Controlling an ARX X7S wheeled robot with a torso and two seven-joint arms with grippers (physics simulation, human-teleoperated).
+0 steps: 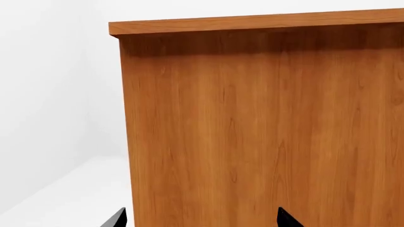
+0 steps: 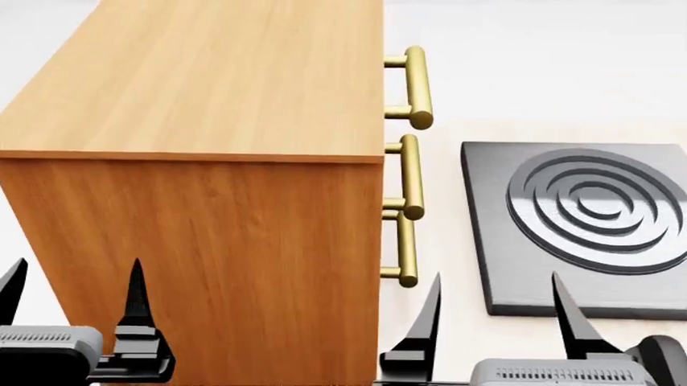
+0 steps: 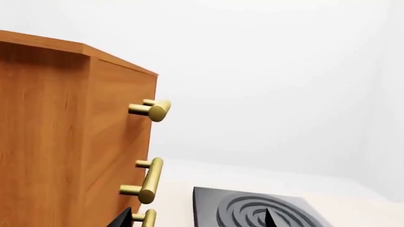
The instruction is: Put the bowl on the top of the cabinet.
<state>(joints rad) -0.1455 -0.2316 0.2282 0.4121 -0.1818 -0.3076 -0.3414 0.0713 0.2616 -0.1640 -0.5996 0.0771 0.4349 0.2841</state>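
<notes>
Bowl is nowhere in view, so I should find it first. Both hands, left (image 2: 73,293) and right (image 2: 494,310), hang released beside the cabinet (image 2: 215,241) (its top bare).

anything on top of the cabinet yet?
No. In the head view the cabinet top is bare wood as far as it shows; its far end is cut off by the frame. No bowl appears in any view. Both grippers' jaws are open and empty.

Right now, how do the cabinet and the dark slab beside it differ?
The cabinet is tall, orange-brown wood grain; the slab is flat, dark grey. The cabinet carries three brass handles on the face toward the slab; the slab shows raised concentric rings. Both are square-edged and rest on the same pale surface.
</notes>
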